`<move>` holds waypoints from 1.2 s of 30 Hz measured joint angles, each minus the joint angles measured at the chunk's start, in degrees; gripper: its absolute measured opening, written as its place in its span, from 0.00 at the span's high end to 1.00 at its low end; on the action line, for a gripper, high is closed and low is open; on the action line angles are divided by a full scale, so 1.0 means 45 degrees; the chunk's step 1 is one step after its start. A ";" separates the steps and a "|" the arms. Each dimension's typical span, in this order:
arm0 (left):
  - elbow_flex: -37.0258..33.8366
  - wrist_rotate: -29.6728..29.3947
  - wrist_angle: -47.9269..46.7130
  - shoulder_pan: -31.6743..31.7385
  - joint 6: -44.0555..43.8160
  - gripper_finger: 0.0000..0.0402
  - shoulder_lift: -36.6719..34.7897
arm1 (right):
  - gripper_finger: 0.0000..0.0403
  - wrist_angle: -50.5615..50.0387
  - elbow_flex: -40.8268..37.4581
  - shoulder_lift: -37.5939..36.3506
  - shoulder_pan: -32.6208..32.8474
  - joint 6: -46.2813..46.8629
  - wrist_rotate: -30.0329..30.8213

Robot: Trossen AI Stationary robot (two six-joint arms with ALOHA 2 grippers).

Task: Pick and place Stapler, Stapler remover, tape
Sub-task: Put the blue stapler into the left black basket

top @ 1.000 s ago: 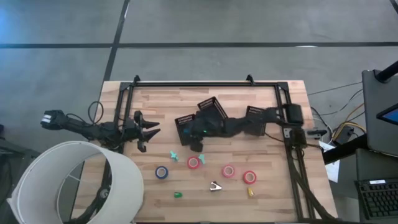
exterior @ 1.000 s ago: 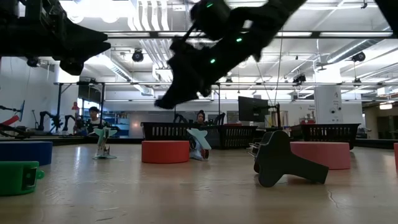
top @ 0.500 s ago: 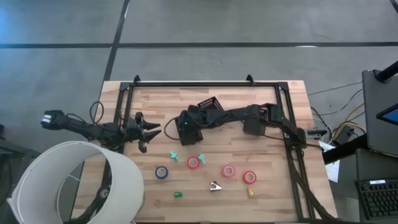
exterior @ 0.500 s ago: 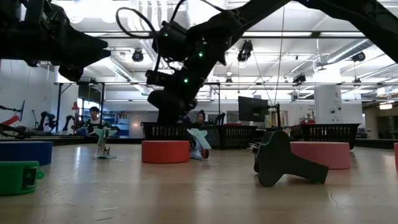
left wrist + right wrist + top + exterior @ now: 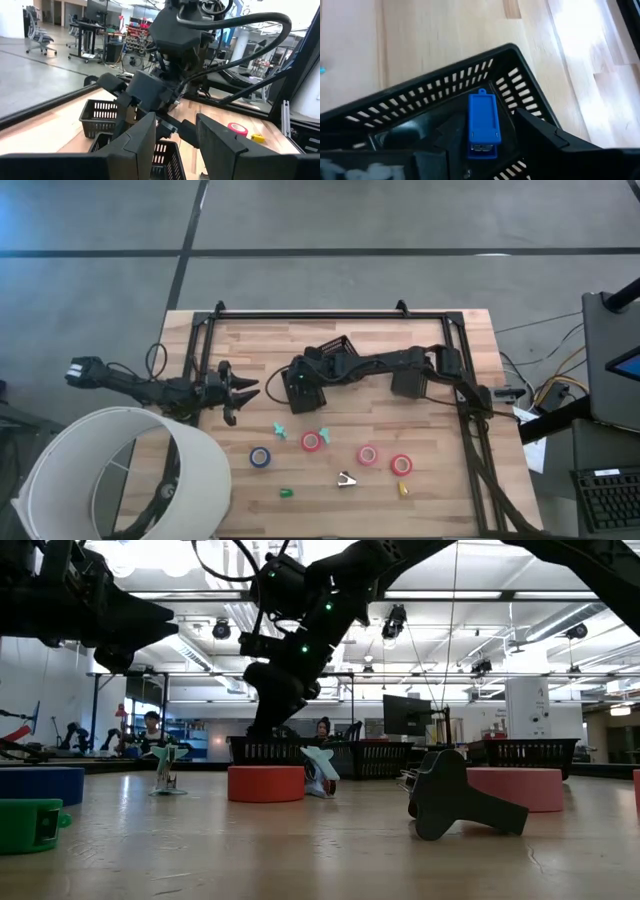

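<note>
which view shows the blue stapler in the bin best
The right wrist view: the blue stapler lies flat inside the black mesh bin, seen whole from above. In the high view the right gripper and arm cover that bin. The low and left wrist views show bins only, no stapler.

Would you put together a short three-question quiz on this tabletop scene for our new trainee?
1. True or false: the blue stapler lies inside a black mesh bin.
2. How many tape rolls lie on the bare table?
3. Which colour is the tape roll nearest the left gripper? A) blue B) pink C) red

Key: 1 true; 2 four; 3 A.
</note>
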 joint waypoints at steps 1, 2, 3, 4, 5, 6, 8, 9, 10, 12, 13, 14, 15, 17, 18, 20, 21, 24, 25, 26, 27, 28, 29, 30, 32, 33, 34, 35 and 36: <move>0.0000 0.0000 -0.0004 0.0000 -0.0098 0.64 0.0013 | 0.60 0.0066 -0.0061 0.0029 -0.0011 0.0008 -0.0004; 0.0000 0.0000 -0.0004 -0.0004 -0.0200 0.64 0.0019 | 0.60 0.0110 -0.0141 0.0080 -0.0022 0.0015 0.0000; 0.0000 0.0000 -0.0009 0.0000 -0.0294 0.64 0.0035 | 0.59 0.0107 -0.0213 0.0190 -0.0025 -0.0018 0.0000; 0.0000 0.0000 -0.0006 -0.0003 -0.0350 0.64 0.0051 | 0.58 0.0094 -0.0271 0.0300 -0.0029 -0.0097 0.0009; 0.0000 0.0000 -0.0011 -0.0004 -0.0413 0.64 0.0062 | 0.57 0.0061 -0.0331 0.0411 -0.0034 -0.0129 0.0015; 0.0000 -0.0002 -0.0012 -0.0003 -0.0508 0.64 0.0080 | 0.57 0.0009 -0.0368 0.0473 -0.0031 -0.0094 0.0015; 0.0000 0.0000 -0.0014 0.0000 -0.0631 0.64 0.0092 | 0.55 0.0042 -0.0395 0.0494 -0.0015 0.0060 0.0002; 0.0000 0.0000 -0.0009 -0.0002 -0.0740 0.64 0.0096 | 0.54 0.0126 -0.0392 0.0434 0.0004 0.0034 -0.0010; 0.0000 0.0000 -0.0009 0.0000 -0.0841 0.64 0.0096 | 0.53 0.0162 -0.0379 0.0353 0.0037 -0.0136 -0.0036; 0.0000 0.0000 -0.0010 0.0000 -0.0999 0.64 0.0096 | 0.52 0.0241 -0.0338 0.0302 0.0048 -0.0652 -0.0051; 0.0000 0.0000 -0.0013 0.0000 -0.1118 0.64 0.0096 | 0.52 0.0266 -0.0327 0.0302 0.0039 -0.0848 -0.0065; 0.0000 0.0000 -0.0009 -0.0001 -0.1223 0.64 0.0104 | 0.51 0.0219 -0.0342 0.0303 0.0034 -0.0907 -0.0107; 0.0000 0.0000 -0.0008 -0.0001 -0.1277 0.64 0.0115 | 0.51 0.0150 -0.0347 0.0362 -0.0003 -0.0969 -0.0266; 0.0000 0.0000 -0.0012 -0.0002 -0.1296 0.64 0.0125 | 0.51 0.0000 -0.0368 0.0403 -0.0098 -0.1101 -0.0897; 0.0000 -0.0002 -0.0009 -0.0002 -0.1317 0.64 0.0152 | 0.51 0.0085 -0.0381 0.0404 -0.0122 -0.1128 -0.1157; 0.0000 0.0000 -0.0009 0.0000 -0.1457 0.64 0.0204 | 0.51 0.0874 -0.0381 0.0399 -0.0126 -0.1150 -0.1257; 0.0000 -0.0005 -0.0004 0.0000 -0.1554 0.64 0.0244 | 0.51 0.1329 -0.0364 0.0371 -0.0121 -0.1226 -0.1238; 0.0000 -0.0431 0.0267 -0.0004 -0.1737 0.64 0.0501 | 0.52 0.1826 -0.0259 0.0327 -0.0092 -0.1823 -0.1323; 0.0000 -0.0749 0.0414 -0.0004 -0.1740 0.64 0.0671 | 0.52 0.1741 -0.0259 0.0327 -0.0092 -0.2078 -0.1432; 0.0000 -0.1053 0.0533 0.0000 -0.1688 0.64 0.0861 | 0.52 0.1614 -0.0266 0.0327 -0.0063 -0.2230 -0.1436; 0.0000 -0.1270 0.0655 0.0007 -0.1577 0.64 0.1101 | 0.52 0.1500 -0.0279 0.0330 -0.0058 -0.2332 -0.1431; 0.0002 -0.1381 0.0841 0.0028 -0.1461 0.64 0.1403 | 0.52 0.1446 -0.0284 0.0331 -0.0058 -0.2415 -0.1434; 0.0031 -0.1389 0.0963 0.0063 -0.1370 0.64 0.1709 | 0.52 0.1476 -0.0284 0.0331 -0.0058 -0.2452 -0.1431; 0.0111 -0.1394 0.1006 0.0100 -0.1284 0.64 0.2052 | 0.52 0.1519 -0.0278 0.0331 -0.0063 -0.2471 -0.1431; 0.0390 -0.1389 0.1041 0.0226 -0.1238 0.64 0.2874 | 0.52 0.1540 -0.0247 0.0331 -0.0073 -0.2433 -0.1428; 0.0552 -0.1391 0.1037 0.0304 -0.1253 0.64 0.3346 | 0.52 0.1530 -0.0240 0.0331 -0.0079 -0.2408 -0.1428; 0.0742 -0.1394 0.1019 0.0389 -0.1302 0.64 0.3870 | 0.52 0.1526 -0.0240 0.0331 -0.0083 -0.2379 -0.1428; 0.0972 -0.1394 0.1023 0.0471 -0.1309 0.64 0.4414 | 0.52 0.1526 -0.0240 0.0331 -0.0083 -0.2385 -0.1428; 0.1225 -0.1394 0.1034 0.0567 -0.1262 0.64 0.4974 | 0.52 0.1535 -0.0240 0.0331 -0.0083 -0.2428 -0.1428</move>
